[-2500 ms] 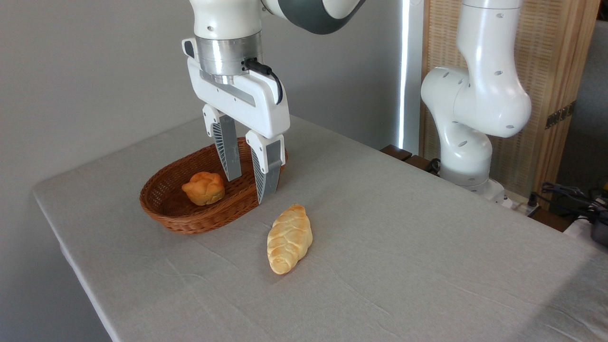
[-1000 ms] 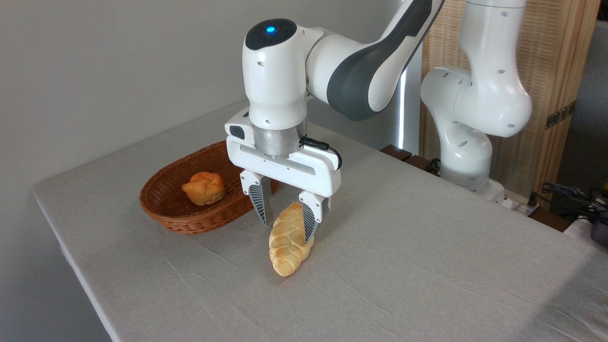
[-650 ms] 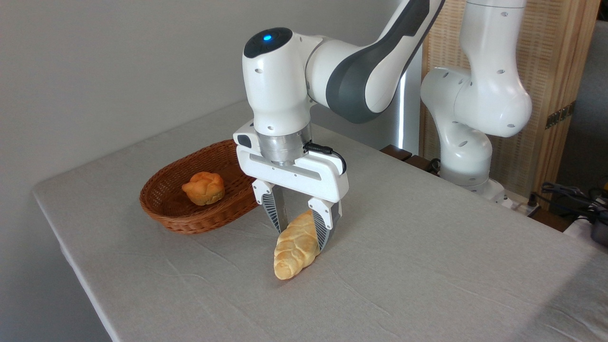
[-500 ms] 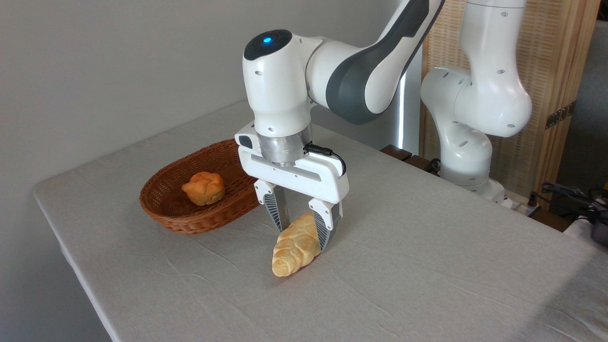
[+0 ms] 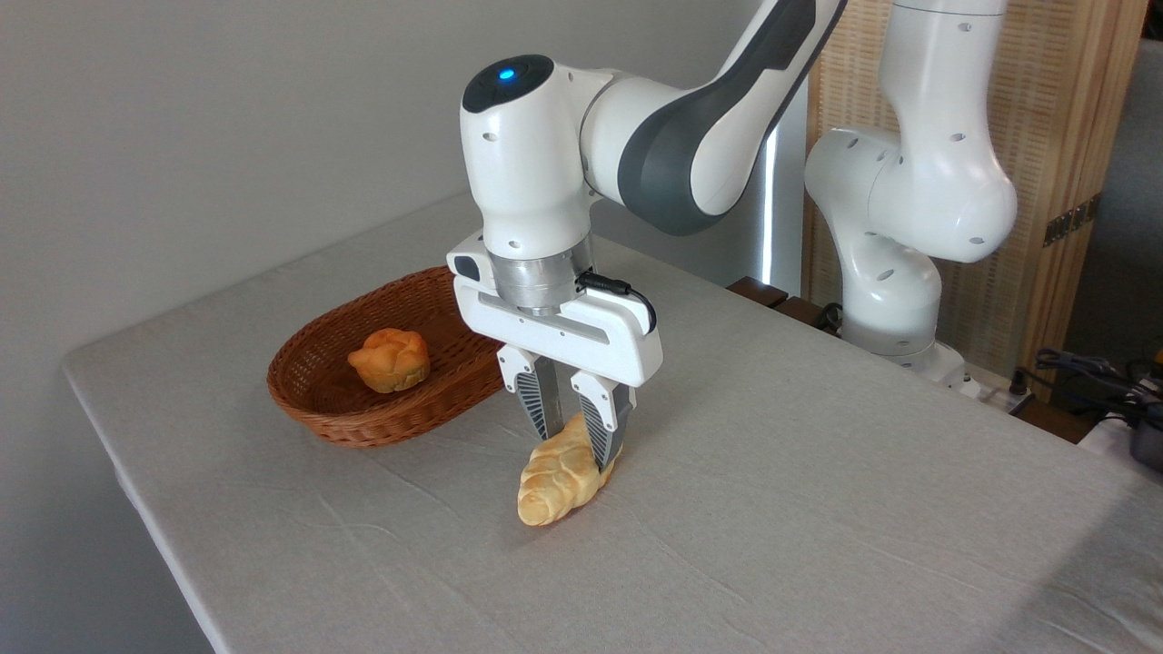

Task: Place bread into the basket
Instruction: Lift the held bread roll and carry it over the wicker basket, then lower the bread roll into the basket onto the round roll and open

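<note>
The bread [image 5: 556, 475], a pale golden braided loaf, lies on the grey tablecloth right of the basket. My gripper [image 5: 575, 448] points straight down over its far end, and both fingers have closed against the loaf's sides, pinching it. The near end of the loaf still rests on the cloth. The basket [image 5: 320, 404], an oval reddish-brown wicker one, sits to the left, a short gap away from the loaf.
A small round orange-brown bun [image 5: 390, 359] lies inside the basket. The table's front-left edge [image 5: 154, 536] runs well to the left of the basket. The arm's white base [image 5: 895, 272] stands at the back right, with cables [image 5: 1086, 372] beyond it.
The gripper came from above the basket down over the loaf, straddled its far end, nudged it a little, and in the last half second its fingers closed in on the loaf.
</note>
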